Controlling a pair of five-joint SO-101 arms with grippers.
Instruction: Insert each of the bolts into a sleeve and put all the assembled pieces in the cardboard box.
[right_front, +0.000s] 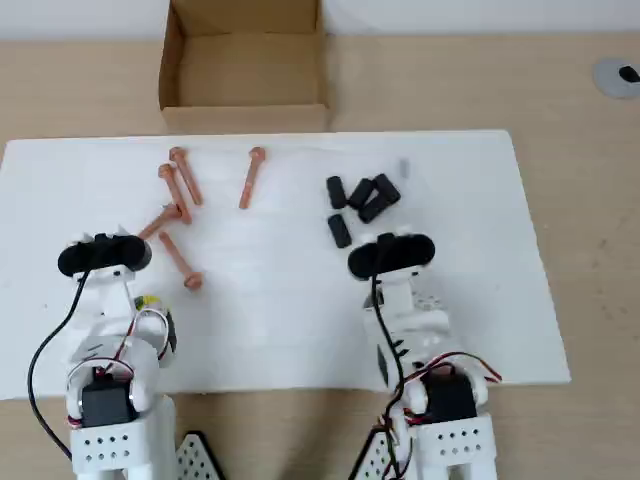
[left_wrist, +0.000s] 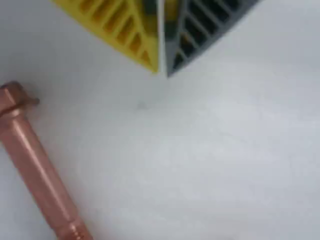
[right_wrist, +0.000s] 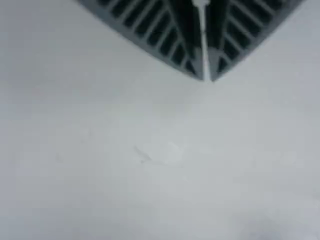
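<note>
Left pincer (left_wrist: 161, 70) closed on nothing, near a copper bolt (left_wrist: 35, 165), right pincer (right_wrist: 205, 76) likewise closed, empty, over white sheet (right_wrist: 150, 175).

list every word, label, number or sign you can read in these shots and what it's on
No text, number or sign can be read in any view.
Brown open cardboard box: plain walls, no print showing.
White sheet on the table: blank.
Copper-coloured bolts and black cylindrical sleeves: no markings visible.
White robot arms: no legible label.
</note>
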